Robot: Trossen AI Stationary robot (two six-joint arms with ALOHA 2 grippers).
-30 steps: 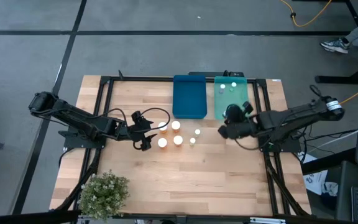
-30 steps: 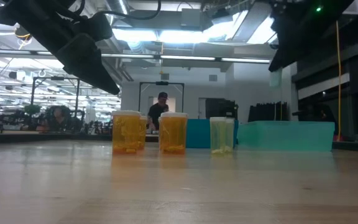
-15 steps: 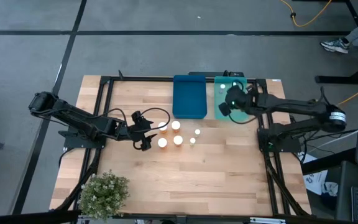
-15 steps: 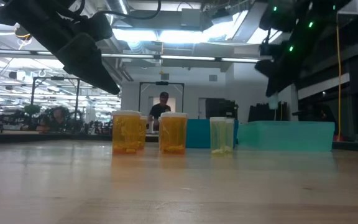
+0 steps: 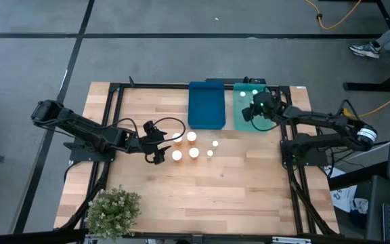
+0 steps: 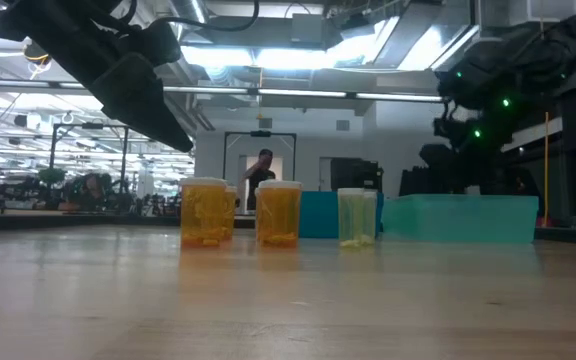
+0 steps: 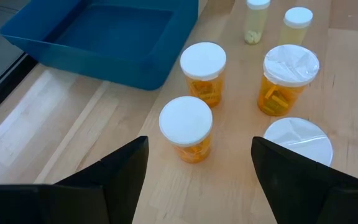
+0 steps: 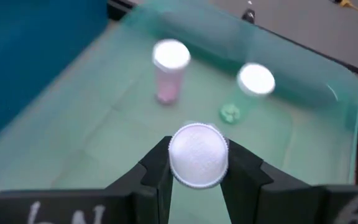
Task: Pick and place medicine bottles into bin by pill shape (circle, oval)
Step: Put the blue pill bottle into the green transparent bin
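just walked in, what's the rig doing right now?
Sorting medicine bottles into trays. The right gripper is over the teal tray, shut on a small white-capped bottle; two small bottles already stand in that tray. The blue tray looks empty. The left gripper waits open beside the four amber bottles, with two small pale bottles beyond them on the table.

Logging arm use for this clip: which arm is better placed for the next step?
Right. The right claw is shut on a white-capped bottle above the teal tray, ready to lower it. The left claw is open by the amber bottles.
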